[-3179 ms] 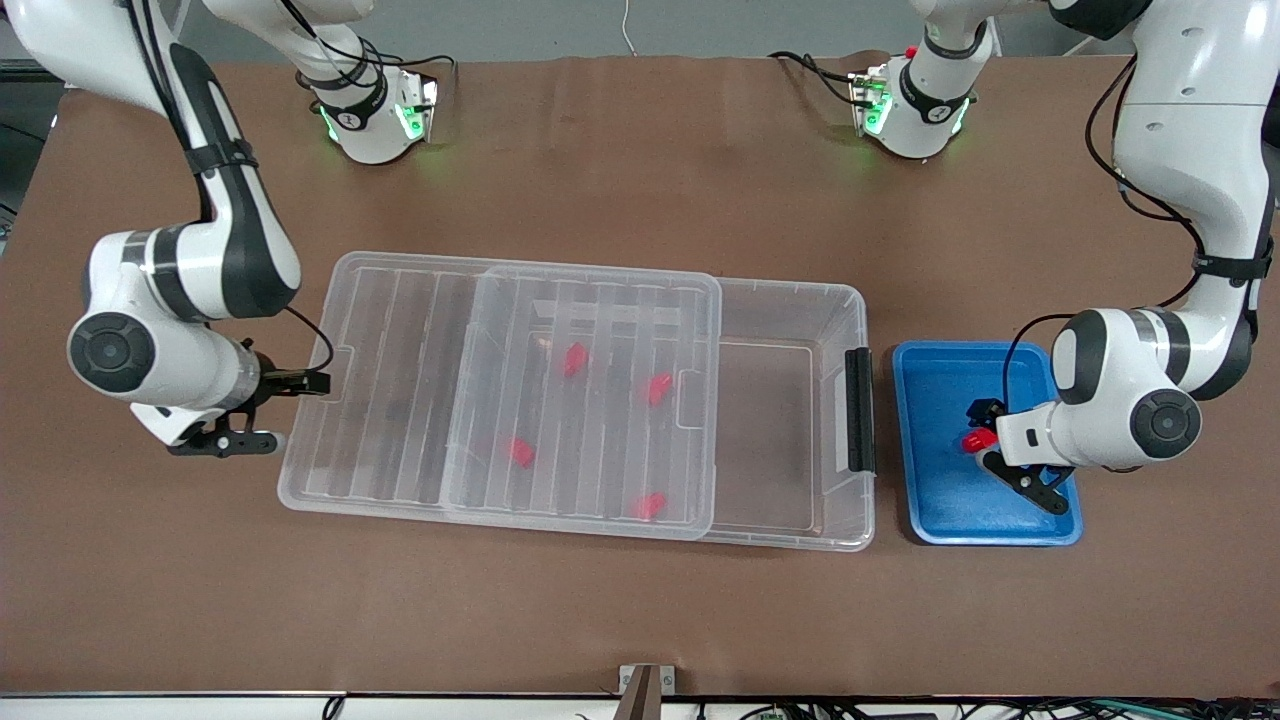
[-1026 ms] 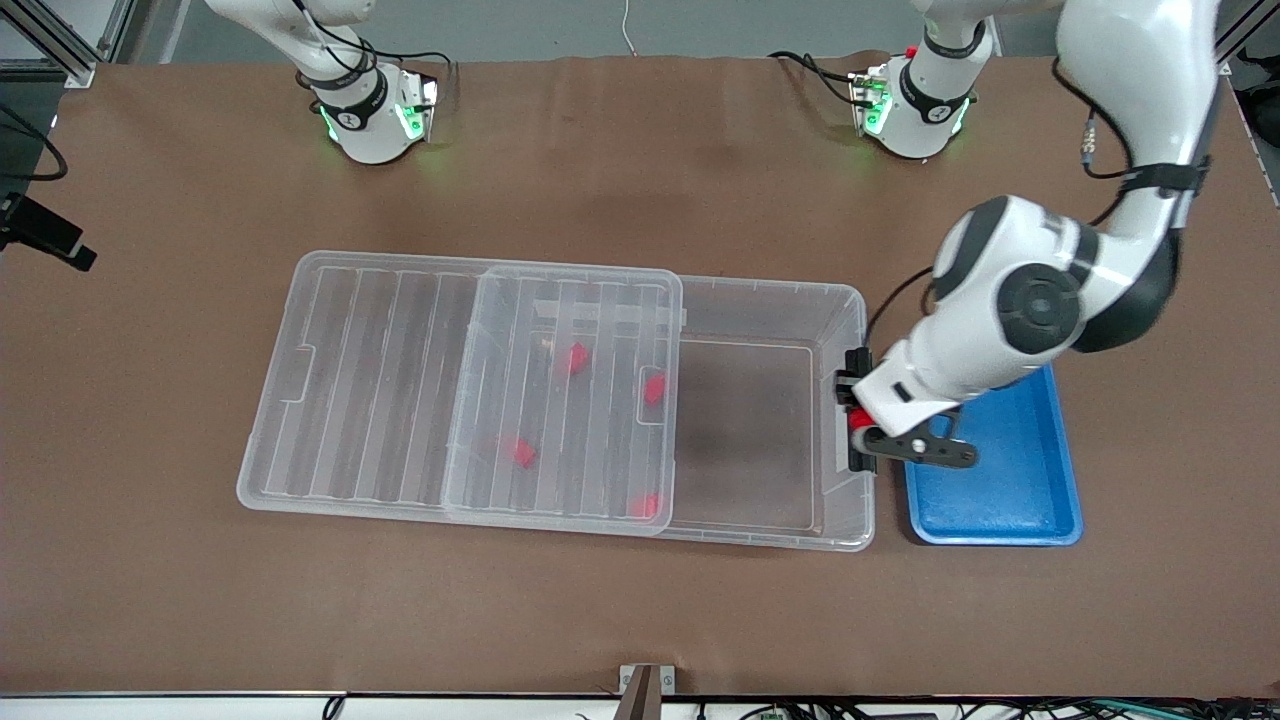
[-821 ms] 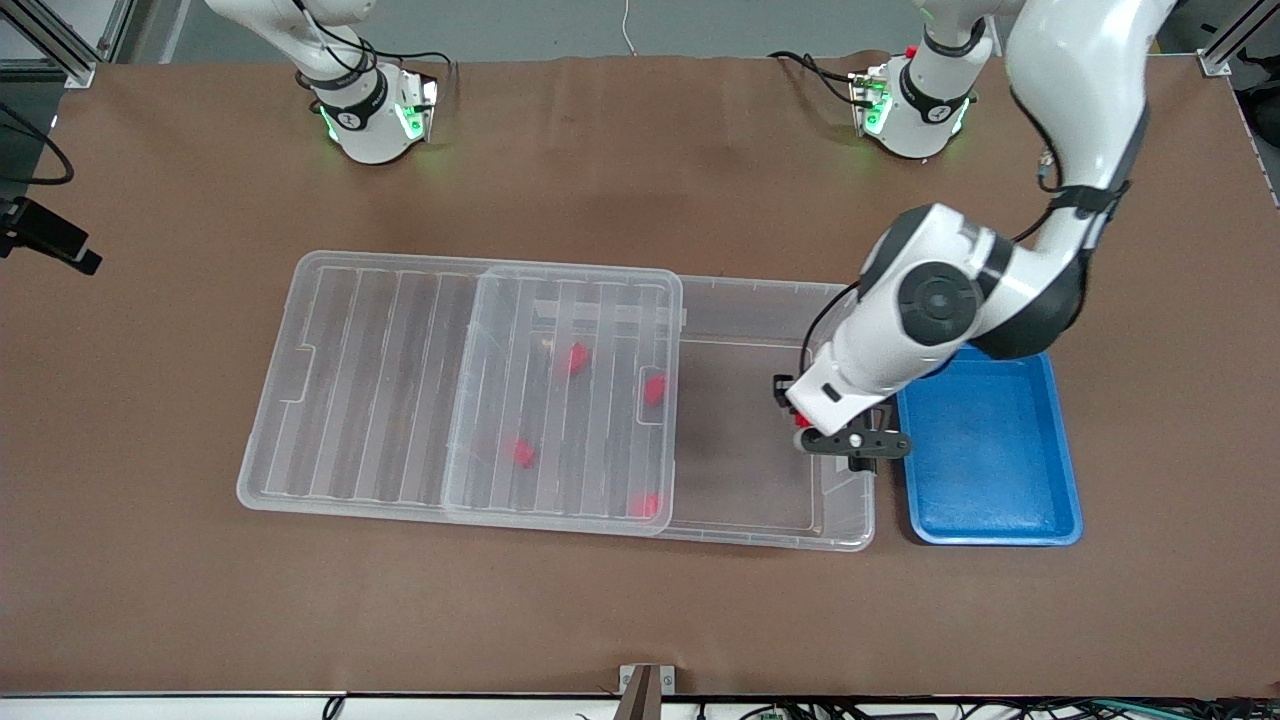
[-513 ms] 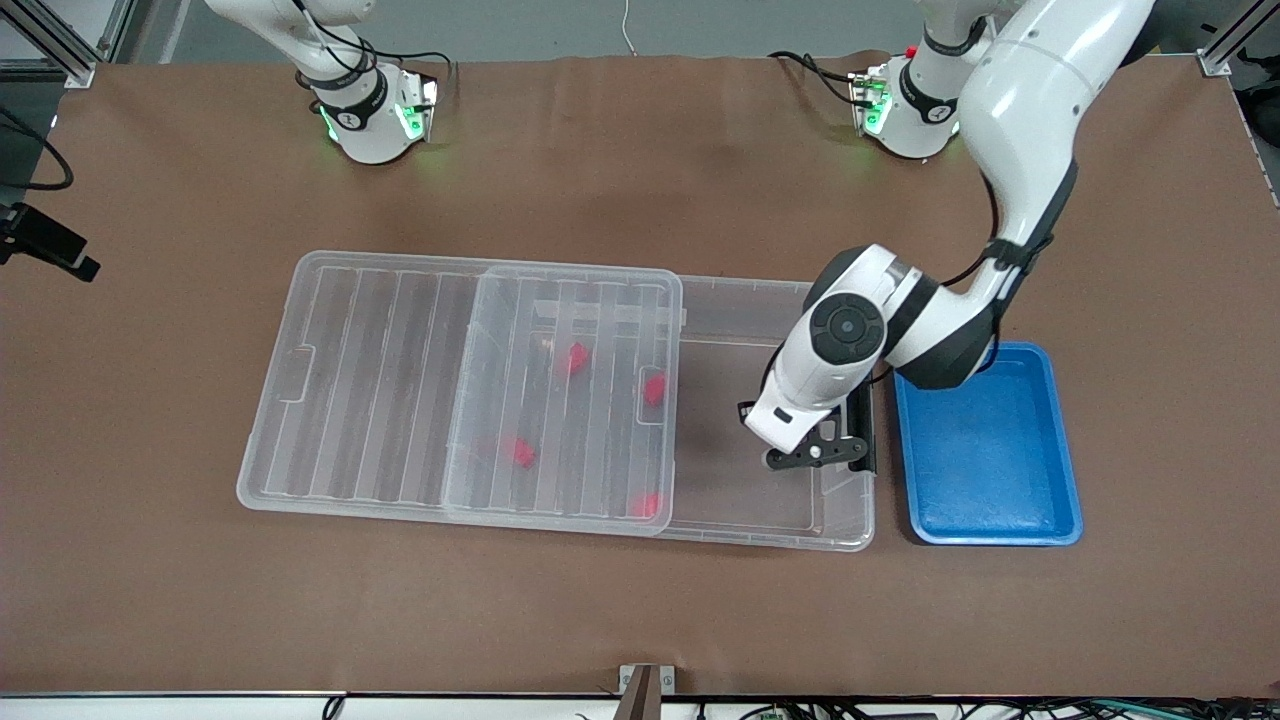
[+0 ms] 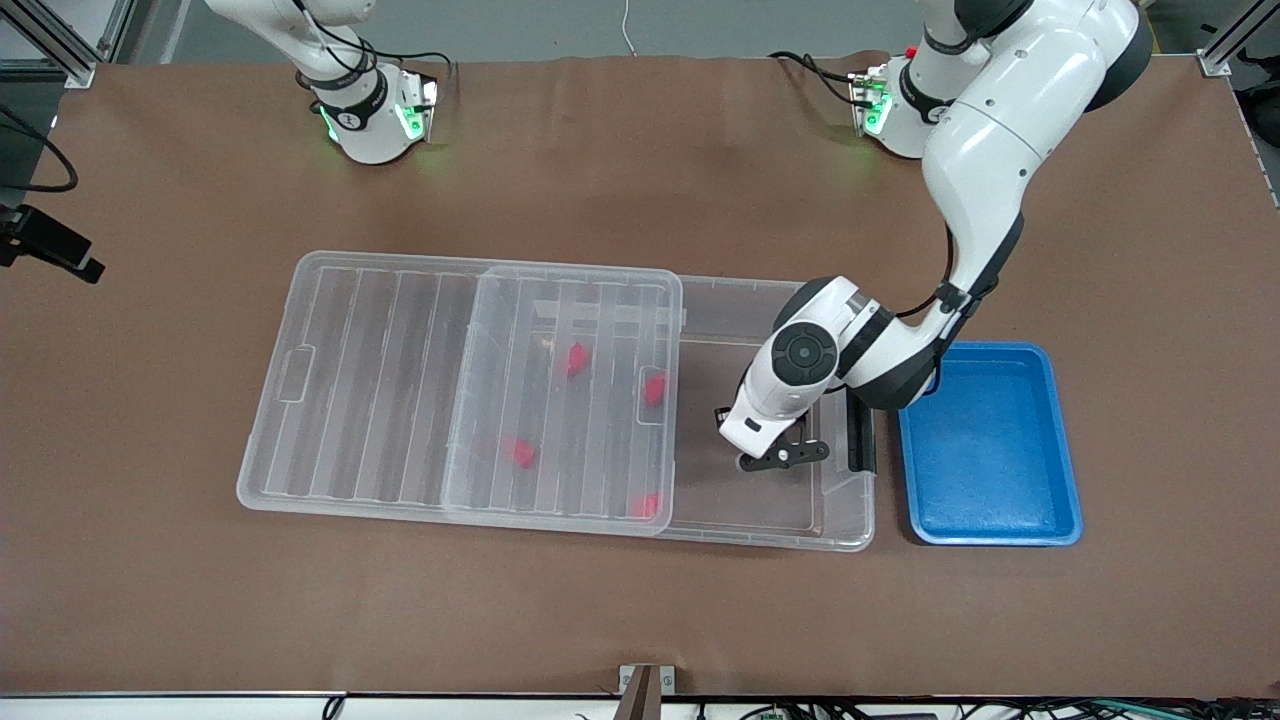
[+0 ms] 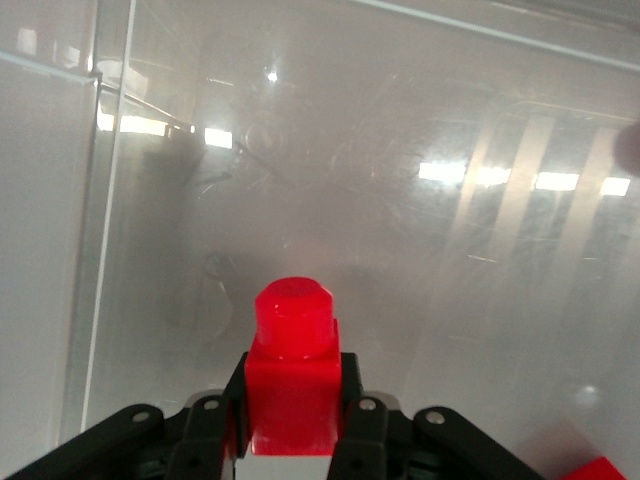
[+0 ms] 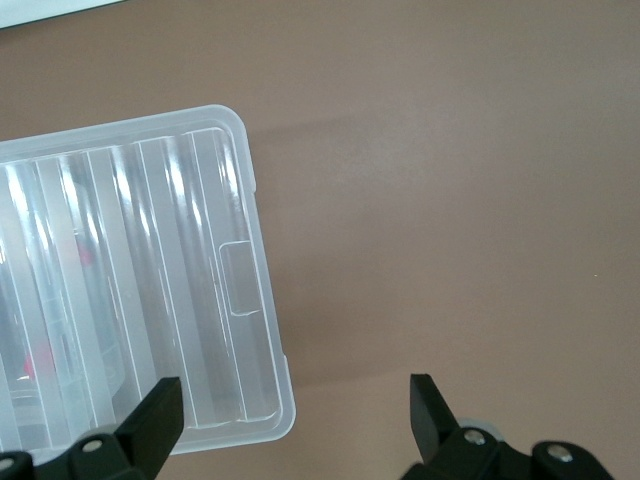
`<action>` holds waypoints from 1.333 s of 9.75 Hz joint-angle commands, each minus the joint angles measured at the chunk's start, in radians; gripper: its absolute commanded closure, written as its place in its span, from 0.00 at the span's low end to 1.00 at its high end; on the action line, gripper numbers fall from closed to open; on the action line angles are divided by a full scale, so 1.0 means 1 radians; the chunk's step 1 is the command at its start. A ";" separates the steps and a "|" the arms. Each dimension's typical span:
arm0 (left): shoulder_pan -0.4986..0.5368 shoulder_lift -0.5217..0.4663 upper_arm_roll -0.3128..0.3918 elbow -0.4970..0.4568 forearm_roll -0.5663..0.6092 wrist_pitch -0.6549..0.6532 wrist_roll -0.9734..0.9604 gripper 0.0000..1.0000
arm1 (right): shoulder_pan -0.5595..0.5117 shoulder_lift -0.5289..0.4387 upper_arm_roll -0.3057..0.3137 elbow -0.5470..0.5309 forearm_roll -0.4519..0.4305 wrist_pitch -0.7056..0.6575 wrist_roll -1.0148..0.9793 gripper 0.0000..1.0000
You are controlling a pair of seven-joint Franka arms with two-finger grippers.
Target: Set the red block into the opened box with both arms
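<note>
My left gripper (image 6: 293, 395) is shut on the red block (image 6: 292, 345), whose stepped end sticks out past the fingers (image 6: 357, 415). In the front view the left gripper (image 5: 772, 458) is down inside the uncovered part of the clear box (image 5: 760, 296), near its black latch (image 5: 858, 440); the held block is hidden there. The ribbed lid (image 5: 400, 380) is slid toward the right arm's end and covers the remainder of the box. My right gripper (image 7: 295, 408) is open, up over the lid's (image 7: 150, 290) corner and bare table, and shows at the far left edge of the front view.
Several red blocks (image 5: 575, 358) lie in the box under the lid; one of them (image 6: 598, 470) shows close to the held block. A blue tray (image 5: 990, 445) stands beside the box's latch end, toward the left arm's end.
The left arm has carried the red block from the blue tray over the latch end and down into the open part of the box. The lid has slid toward the right arm's end.
</note>
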 commanded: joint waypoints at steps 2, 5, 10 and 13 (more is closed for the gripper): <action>0.004 0.040 0.005 0.007 0.042 0.014 0.025 0.00 | 0.000 -0.013 -0.003 -0.016 0.019 0.010 -0.013 0.00; 0.017 -0.093 -0.006 0.013 0.037 -0.065 0.061 0.00 | 0.000 -0.013 -0.004 -0.016 0.019 0.012 -0.015 0.00; 0.129 -0.352 -0.011 0.156 -0.128 -0.409 0.293 0.00 | 0.042 0.010 0.003 -0.006 -0.001 0.003 -0.016 0.00; 0.250 -0.497 -0.011 0.175 -0.156 -0.491 0.362 0.00 | -0.022 0.118 -0.004 -0.051 0.018 0.077 -0.317 0.51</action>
